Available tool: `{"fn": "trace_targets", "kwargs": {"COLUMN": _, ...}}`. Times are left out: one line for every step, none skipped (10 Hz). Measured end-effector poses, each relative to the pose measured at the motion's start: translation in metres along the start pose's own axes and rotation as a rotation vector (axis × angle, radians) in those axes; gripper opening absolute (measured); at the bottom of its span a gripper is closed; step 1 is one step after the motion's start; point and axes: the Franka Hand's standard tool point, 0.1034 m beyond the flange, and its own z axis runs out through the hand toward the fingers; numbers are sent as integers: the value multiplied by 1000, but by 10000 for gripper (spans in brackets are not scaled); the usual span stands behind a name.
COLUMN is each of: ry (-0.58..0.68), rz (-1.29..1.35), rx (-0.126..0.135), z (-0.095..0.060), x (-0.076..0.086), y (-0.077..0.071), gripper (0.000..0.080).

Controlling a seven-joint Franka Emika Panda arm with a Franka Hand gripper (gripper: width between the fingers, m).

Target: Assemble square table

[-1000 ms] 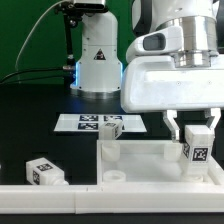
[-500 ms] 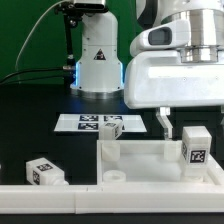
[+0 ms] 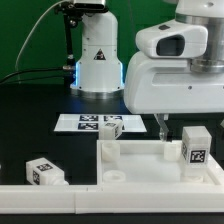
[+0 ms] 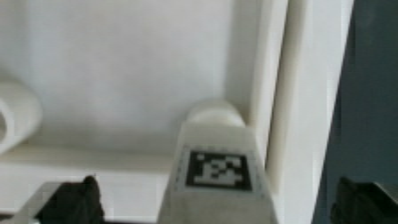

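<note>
The white square tabletop [image 3: 140, 166] lies near the front with its rim up. A tagged white leg [image 3: 196, 146] stands upright in its corner at the exterior view's right. No leg stands in the corner at the left. My gripper [image 3: 187, 130] hangs just above the right leg, open, with one dark finger [image 3: 163, 128] clear of it. In the wrist view the leg [image 4: 217, 160] stands between my two fingertips [image 4: 71, 202] of the gripper [image 4: 221, 206], touching neither. The slab's rim [image 4: 302, 80] runs beside it.
A loose tagged leg [image 3: 45, 172] lies on the black table at the exterior view's left. Another leg [image 3: 112, 126] sits on the marker board [image 3: 82, 122]. A long white rail [image 3: 40, 198] runs along the front. The arm's base [image 3: 97, 60] stands behind.
My gripper has opened off the right leg. The leg stays standing in the slab's corner.
</note>
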Motion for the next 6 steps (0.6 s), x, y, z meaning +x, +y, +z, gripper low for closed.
{"fn": "trace_targets", "kwargs": {"ry": 11, "rz": 12, "rx": -2, "z": 0, "x": 2, "y": 0, "gripper": 647}}
{"fn": "trace_targets", "kwargs": {"ry": 10, "rz": 12, "rx": -2, "z": 0, "x": 2, "y": 0, "gripper": 536}}
{"fn": "trace_targets", "kwargs": {"ry": 10, "rz": 22, "rx": -1, "z": 0, "x": 2, "y": 0, "gripper": 399}}
{"fn": "trace_targets", "kwargs": {"ry": 10, "rz": 122, "rx": 0, "z": 1, "x": 2, "y": 0, "gripper": 399}}
{"fn": "trace_targets", "kwargs": {"ry": 10, "rz": 171, "rx": 1, "z": 1, "x": 2, "y": -1, "gripper": 285}}
{"fn": "trace_targets", "kwargs": {"ry": 9, "rz": 249, "rx": 1, "z": 1, "x": 2, "y": -1, "gripper": 285}}
